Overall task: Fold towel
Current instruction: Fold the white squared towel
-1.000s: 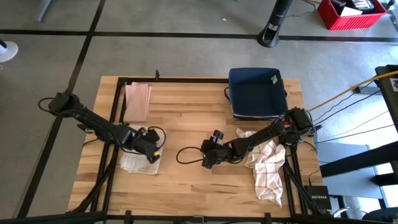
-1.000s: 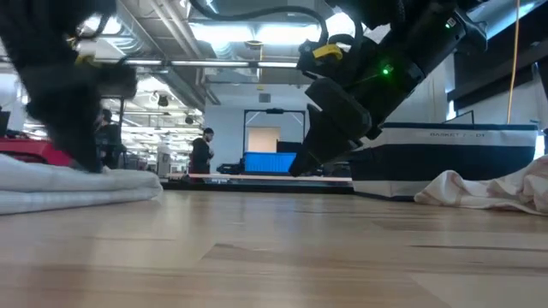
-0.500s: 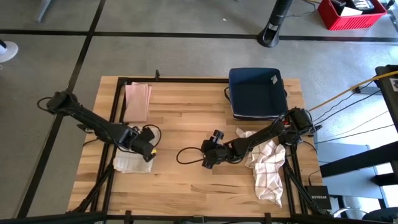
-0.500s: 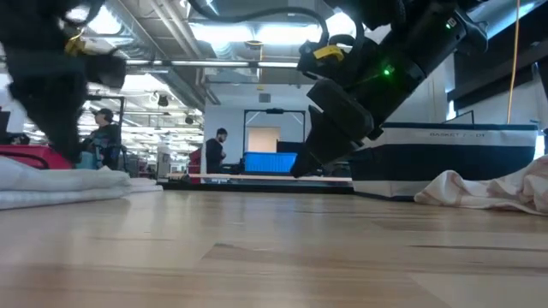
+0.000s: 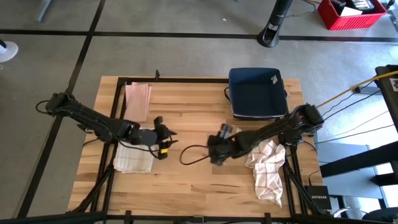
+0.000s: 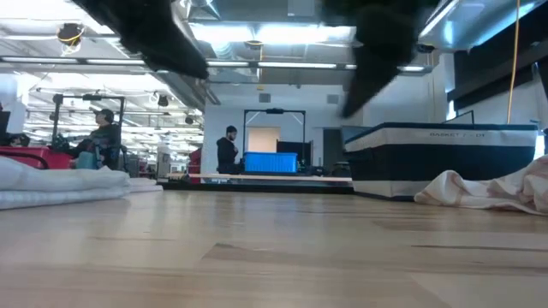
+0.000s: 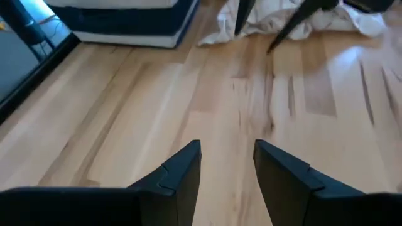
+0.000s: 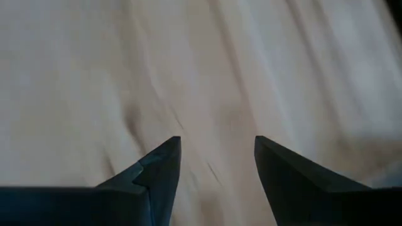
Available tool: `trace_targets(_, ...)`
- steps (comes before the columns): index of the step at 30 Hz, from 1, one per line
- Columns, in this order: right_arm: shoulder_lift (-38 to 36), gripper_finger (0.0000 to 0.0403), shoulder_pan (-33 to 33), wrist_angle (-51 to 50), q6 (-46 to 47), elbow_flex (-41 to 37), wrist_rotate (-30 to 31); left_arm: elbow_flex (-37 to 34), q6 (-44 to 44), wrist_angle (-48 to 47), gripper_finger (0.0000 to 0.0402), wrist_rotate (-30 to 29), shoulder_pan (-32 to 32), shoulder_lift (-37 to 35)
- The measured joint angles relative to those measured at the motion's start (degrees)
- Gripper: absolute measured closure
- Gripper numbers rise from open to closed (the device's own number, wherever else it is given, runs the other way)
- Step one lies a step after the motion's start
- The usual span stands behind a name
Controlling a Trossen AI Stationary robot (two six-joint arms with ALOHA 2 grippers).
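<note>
Wooden counter (image 5: 186, 180): folded towel (image 5: 132, 160) at left edge, left tool (image 5: 163, 138) beside it, empty, jaws apart. Right tool (image 5: 217, 144) mid-counter, apart, empty. Towel looks soft, limp; pinch a corner or hem.

A folded white towel (image 5: 132, 160) lay flat near the worktop's (image 5: 186, 180) left edge; a crumpled white checked towel (image 5: 267, 168) sprawled loosely at its right

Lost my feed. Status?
Left gripper open, empty, beside folded towel. Right gripper open, empty, mid-table. Crumpled checked towel waits right. Nothing blocking.
</note>
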Motion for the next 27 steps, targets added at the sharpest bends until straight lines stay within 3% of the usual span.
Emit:
trace_targets(5, -7.18, 0.0199, 2.06, -20.76, 14.64, -1.29, -1.13, -0.62, -0.65, 0.28, 0.0261, 0.32, 1.26, 0.59)
trace_targets(14, -13.97, 0.0199, 5.01, -28.35, 46.49, -11.36, -17.22, -4.14, -1.52, -0.01, 0.0261, 0.58, 1.15, 0.59)
trace_targets(20, -12.7, 0.0199, 4.04, -24.36, 51.56, -17.5, -25.87, -6.48, -1.9, -0.08, 0.0261, 0.57, 1.15, 0.59)
trace_targets(27, -12.48, 0.0199, 4.09, -22.11, 53.05, -19.19, -27.58, -7.23, -2.01, 0.45, 0.0261, 0.55, 1.26, 0.59)
